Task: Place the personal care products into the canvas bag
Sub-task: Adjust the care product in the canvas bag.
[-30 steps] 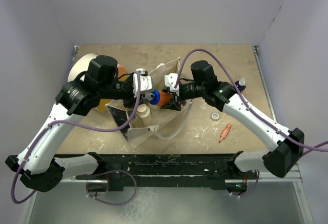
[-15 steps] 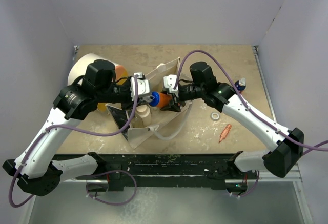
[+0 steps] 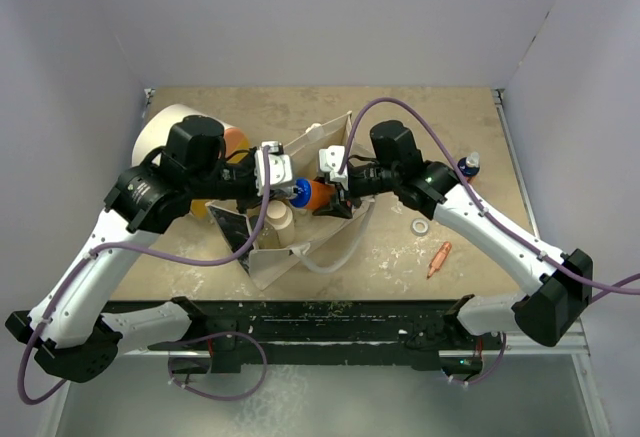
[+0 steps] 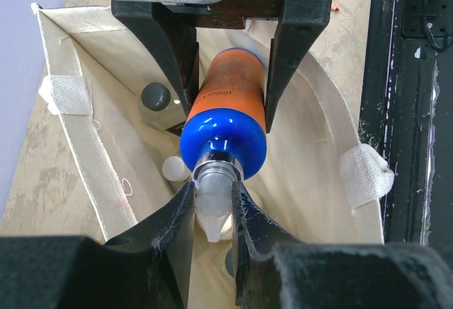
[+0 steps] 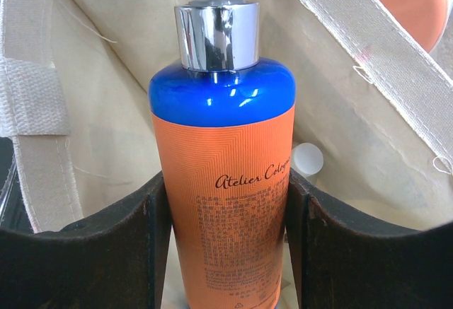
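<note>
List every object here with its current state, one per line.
orange bottle: held over the bag's open mouth, gripped at body and nozzle.
right gripper: shut on the orange bottle's body.
left gripper: pinching the orange bottle's clear nozzle.
canvas bag: mouth open, bottles inside.
dark-capped bottle: inside the bag.
blue-topped bottle: on the table, outside the bag.

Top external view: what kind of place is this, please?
Probably a lab robot cell: left arm and right arm bolted to a scuffed table, enclosed by plain white walls.
</note>
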You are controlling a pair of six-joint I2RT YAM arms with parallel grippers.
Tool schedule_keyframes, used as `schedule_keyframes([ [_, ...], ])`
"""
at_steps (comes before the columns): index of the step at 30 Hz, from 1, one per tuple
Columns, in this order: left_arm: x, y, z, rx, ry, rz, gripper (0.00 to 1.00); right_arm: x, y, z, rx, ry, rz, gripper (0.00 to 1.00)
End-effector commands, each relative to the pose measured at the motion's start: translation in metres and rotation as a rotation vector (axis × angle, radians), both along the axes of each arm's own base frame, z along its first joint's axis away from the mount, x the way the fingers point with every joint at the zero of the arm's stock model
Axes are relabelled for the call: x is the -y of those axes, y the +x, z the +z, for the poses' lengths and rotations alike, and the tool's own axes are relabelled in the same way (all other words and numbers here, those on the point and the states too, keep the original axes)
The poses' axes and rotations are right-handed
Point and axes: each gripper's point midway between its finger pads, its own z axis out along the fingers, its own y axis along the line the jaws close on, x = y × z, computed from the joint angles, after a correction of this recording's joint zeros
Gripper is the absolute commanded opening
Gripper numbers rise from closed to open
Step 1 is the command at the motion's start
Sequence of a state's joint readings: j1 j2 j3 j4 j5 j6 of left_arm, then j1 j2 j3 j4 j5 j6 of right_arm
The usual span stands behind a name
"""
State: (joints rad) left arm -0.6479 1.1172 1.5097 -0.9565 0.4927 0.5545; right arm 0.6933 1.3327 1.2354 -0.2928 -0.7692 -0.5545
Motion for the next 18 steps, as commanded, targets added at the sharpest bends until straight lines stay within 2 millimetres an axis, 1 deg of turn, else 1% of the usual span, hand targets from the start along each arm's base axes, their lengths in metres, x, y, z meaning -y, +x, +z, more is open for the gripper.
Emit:
schedule_keyframes([
  [1, 0.006, 0.007, 0.015, 0.038, -0.044, 0.000, 0.00, -0.007, 0.006, 0.043, 0.109, 0.112, 0.000, 0.09],
  [2, 0.008, 0.007, 0.018, 0.037, -0.053, 0.001, 0.00, -0.007, 0.006, 0.040, 0.096, 0.103, -0.001, 0.15],
  [3, 0.009, 0.008, 0.019, 0.034, -0.053, -0.004, 0.00, -0.008, 0.007, 0.039, 0.090, 0.100, -0.004, 0.25],
  [4, 0.011, 0.007, 0.020, 0.022, -0.055, -0.014, 0.00, -0.007, 0.006, 0.033, 0.068, 0.081, -0.009, 0.36],
  [5, 0.012, 0.007, 0.021, 0.014, -0.057, -0.015, 0.00, -0.007, 0.007, 0.031, 0.059, 0.072, -0.013, 0.42],
  [9, 0.017, 0.010, 0.029, 0.009, -0.082, -0.009, 0.00, -0.008, 0.010, 0.024, 0.035, 0.045, -0.016, 0.51],
  [16, 0.027, 0.028, 0.038, -0.001, -0.117, 0.040, 0.00, -0.012, 0.015, 0.025, 0.026, 0.065, -0.035, 0.56],
  [18, 0.031, 0.032, 0.040, -0.007, -0.131, 0.049, 0.00, -0.012, 0.015, 0.025, 0.020, 0.070, -0.040, 0.64],
])
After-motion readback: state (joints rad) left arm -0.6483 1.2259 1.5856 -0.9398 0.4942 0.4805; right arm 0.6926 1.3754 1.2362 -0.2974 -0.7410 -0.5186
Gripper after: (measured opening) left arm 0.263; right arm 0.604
